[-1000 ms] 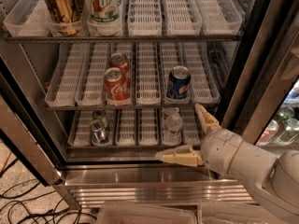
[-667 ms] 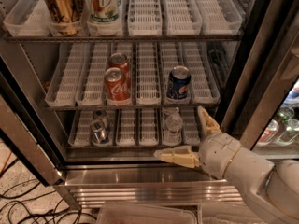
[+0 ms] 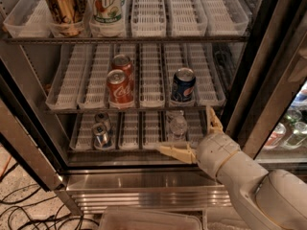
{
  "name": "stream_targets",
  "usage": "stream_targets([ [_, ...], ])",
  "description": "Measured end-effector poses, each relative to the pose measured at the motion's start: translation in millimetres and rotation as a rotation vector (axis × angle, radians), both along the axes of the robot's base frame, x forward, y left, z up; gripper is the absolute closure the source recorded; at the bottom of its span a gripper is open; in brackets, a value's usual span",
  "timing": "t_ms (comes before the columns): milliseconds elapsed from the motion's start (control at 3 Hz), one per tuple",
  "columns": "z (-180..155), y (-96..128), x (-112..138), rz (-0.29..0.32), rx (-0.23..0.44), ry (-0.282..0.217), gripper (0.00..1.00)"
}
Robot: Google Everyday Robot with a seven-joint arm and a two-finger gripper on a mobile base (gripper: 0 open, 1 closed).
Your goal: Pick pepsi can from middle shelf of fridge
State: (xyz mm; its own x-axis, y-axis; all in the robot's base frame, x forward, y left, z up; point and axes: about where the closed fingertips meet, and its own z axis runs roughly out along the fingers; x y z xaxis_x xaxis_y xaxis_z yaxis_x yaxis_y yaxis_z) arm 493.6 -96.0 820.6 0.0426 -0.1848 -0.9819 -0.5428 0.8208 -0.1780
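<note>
The pepsi can [image 3: 183, 86] is dark blue with a silver top and stands upright near the front of the middle shelf [image 3: 144, 104], in a lane right of centre. Two red cola cans [image 3: 120, 83] stand in a lane to its left. The fridge [image 3: 144, 176] is open with three tiers of white slotted trays. My gripper [image 3: 188, 132] is open, below and slightly right of the pepsi can, in front of the lowest tier. One finger [image 3: 213, 120] points up, the other finger [image 3: 172, 152] points left. It holds nothing.
A tall gold can [image 3: 61, 6] and a green-white can [image 3: 106, 5] stand on the top tier. Small silver cans [image 3: 101, 128] and a clear bottle [image 3: 177, 127] sit on the lowest tier. The dark door frame [image 3: 259, 66] is at the right. Cables [image 3: 29, 210] lie on the floor at the left.
My gripper has moved slightly left and closer to the lowest tier. The cans have not moved.
</note>
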Motion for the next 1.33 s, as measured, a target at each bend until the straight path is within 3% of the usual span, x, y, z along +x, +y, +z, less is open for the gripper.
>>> stream_targets([
  [667,4.3,-22.5,22.9,-0.092,0.030,-0.050,0.00],
  [1000,9.1,-30.2,32.6,-0.105,0.075,-0.089,0.00],
  [1333,8.0,-32.1,51.4,-0.073,0.150,-0.106,0.00],
])
